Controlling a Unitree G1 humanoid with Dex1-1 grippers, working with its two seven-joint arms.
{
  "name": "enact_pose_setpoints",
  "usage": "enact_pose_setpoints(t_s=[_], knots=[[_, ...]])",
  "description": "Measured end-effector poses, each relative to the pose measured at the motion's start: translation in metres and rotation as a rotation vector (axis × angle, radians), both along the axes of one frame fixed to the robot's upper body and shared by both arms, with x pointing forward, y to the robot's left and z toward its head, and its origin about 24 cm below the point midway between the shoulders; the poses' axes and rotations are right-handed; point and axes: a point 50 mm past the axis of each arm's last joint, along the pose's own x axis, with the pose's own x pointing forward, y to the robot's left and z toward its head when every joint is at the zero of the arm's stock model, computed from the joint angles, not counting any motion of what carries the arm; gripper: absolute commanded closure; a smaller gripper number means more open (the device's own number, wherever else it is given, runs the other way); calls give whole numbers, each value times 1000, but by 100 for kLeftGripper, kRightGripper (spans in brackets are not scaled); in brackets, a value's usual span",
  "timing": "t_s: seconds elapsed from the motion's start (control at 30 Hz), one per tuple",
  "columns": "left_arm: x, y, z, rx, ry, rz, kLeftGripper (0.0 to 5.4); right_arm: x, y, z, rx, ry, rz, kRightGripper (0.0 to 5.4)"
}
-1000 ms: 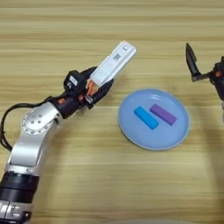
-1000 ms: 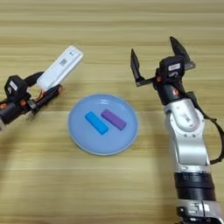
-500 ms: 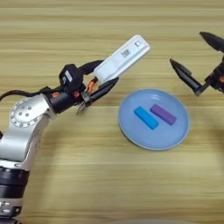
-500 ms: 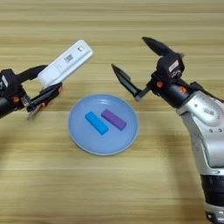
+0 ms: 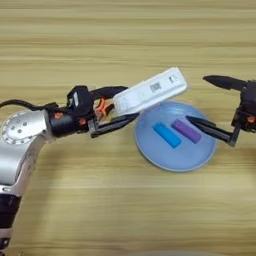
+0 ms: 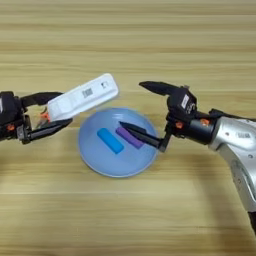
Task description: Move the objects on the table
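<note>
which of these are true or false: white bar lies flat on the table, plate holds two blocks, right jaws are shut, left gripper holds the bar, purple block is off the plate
1. The white bar lies flat on the table. False: the left gripper holds it up, tilted, its far end over the plate rim.
2. The plate holds two blocks. True: a blue block and a purple block, side by side.
3. The right gripper has its jaws shut. False: they are spread wide, the lower finger reaching over the plate by the purple block.
4. The left gripper holds the bar. True: its jaws are shut on the bar's near end.
5. The purple block is off the plate. False: it lies in the plate, right of the blue one.
</note>
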Motion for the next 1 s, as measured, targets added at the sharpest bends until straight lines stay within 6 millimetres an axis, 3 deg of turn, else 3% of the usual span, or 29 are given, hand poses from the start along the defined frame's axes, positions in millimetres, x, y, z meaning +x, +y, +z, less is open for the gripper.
enact_pose_setpoints(t_s=[0.33, 1.0], knots=[[-9, -2, -5, 59, 33, -155, 255, -11, 5, 8, -20, 36, 110, 0], [-13, -9, -11, 84, 60, -217, 255, -26, 11, 7, -63, 137, 270, 0]])
